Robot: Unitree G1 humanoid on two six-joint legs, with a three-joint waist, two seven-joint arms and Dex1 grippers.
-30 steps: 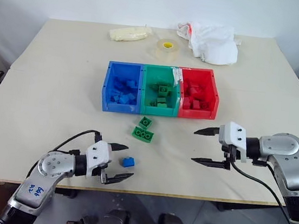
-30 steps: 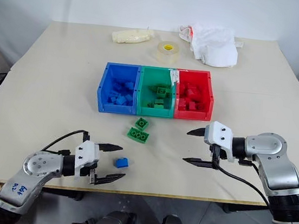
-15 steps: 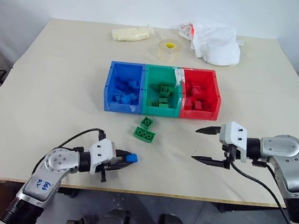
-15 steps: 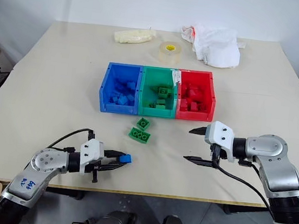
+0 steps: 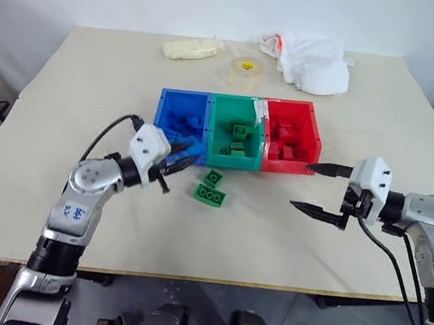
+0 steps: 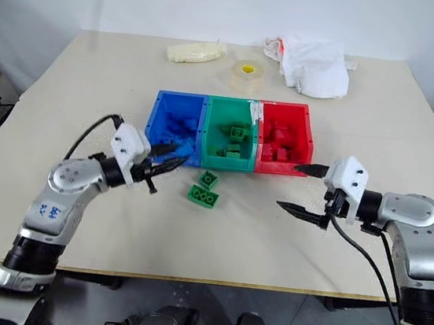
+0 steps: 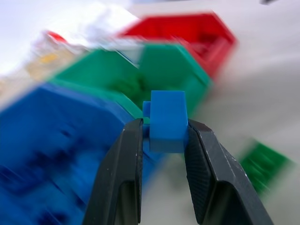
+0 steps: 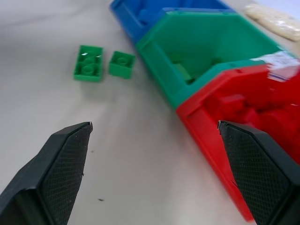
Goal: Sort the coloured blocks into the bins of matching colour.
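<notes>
Left gripper (image 7: 161, 136): jaws pinching a blue brick (image 7: 168, 119) by its two sides, held clear of the counter (image 5: 91, 91) at the front edge of the blue bin (image 5: 162, 116).

Right gripper (image 5: 324, 190): jaws spread wide, nothing between them, hanging just off the front right corner of the red bin (image 5: 312, 139).

Bins: three joined in a row at counter centre, blue, green bin (image 5: 213, 158), red, each holding bricks of its own colour. White tape strip on the green-red divider; no print legible.

Loose bricks: small green brick (image 5: 213, 179) and longer green brick (image 5: 209, 196), touching or nearly so, on the counter at 6 o'clock from the green bin.

Far edge, 12 o'clock from the bins: roll of tape (image 5: 243, 70), yellow core; pale bag (image 5: 190, 48) to its left; crumpled white cloth (image 5: 315, 62) to its right.

Writing: blue handwritten marks on the left forearm (image 5: 74, 212), not readable.
</notes>
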